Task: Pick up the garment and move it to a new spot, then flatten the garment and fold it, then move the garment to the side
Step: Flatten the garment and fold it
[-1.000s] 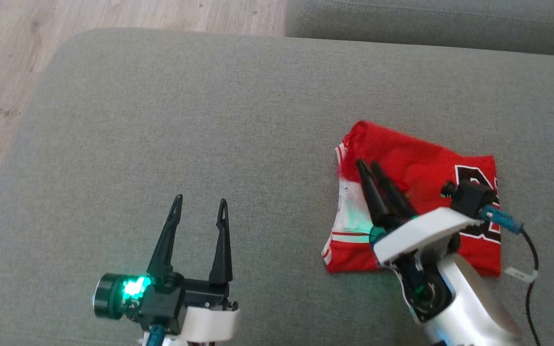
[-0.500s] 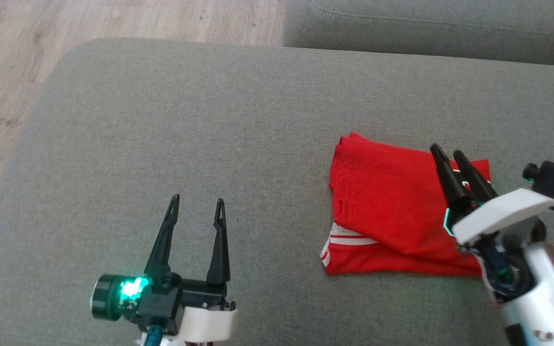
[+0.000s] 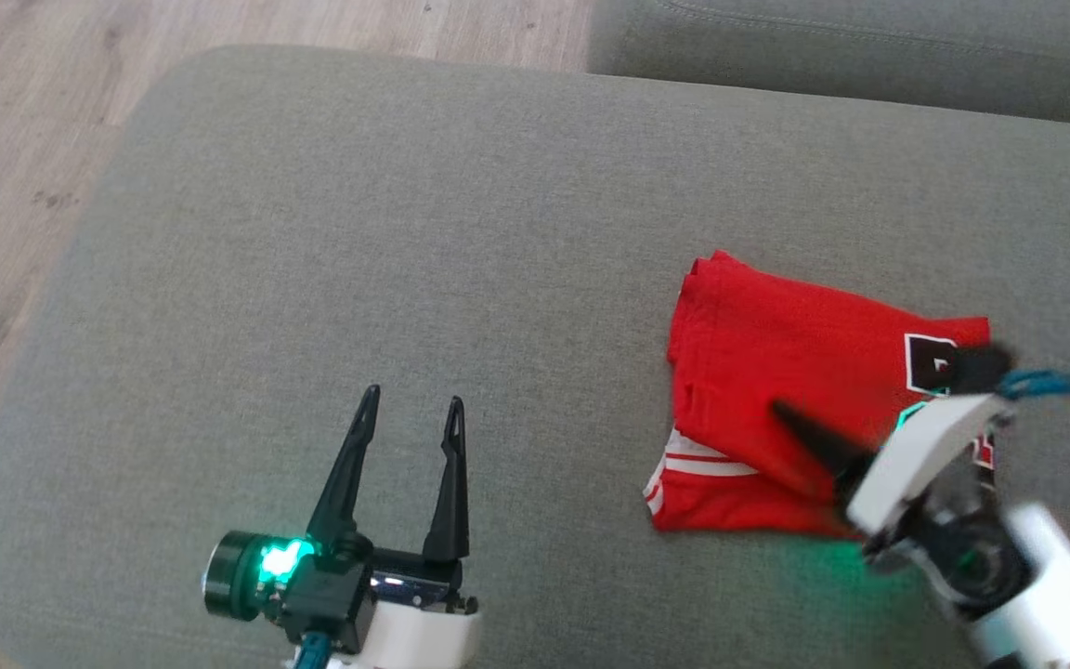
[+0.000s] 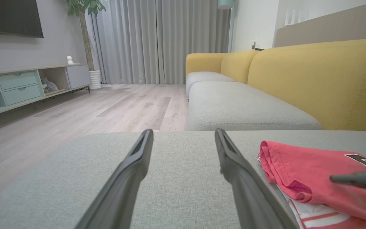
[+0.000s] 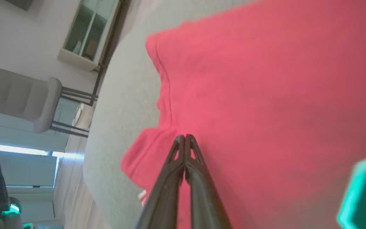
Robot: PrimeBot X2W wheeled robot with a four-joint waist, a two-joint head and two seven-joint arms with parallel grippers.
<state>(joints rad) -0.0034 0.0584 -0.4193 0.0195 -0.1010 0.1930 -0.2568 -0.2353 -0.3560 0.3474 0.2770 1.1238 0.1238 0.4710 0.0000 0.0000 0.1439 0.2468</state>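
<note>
Could drag the top layer of the folded red garment (image 3: 776,372) and undo the fold, with the right gripper (image 3: 781,413) pressed together, low over the cloth. Left gripper (image 3: 410,400) spread, well apart. Resting on the right part of the grey cushion (image 3: 405,232): thin soft jersey, roughly rectangular, white striped trim; coarse woven upholstery
</note>
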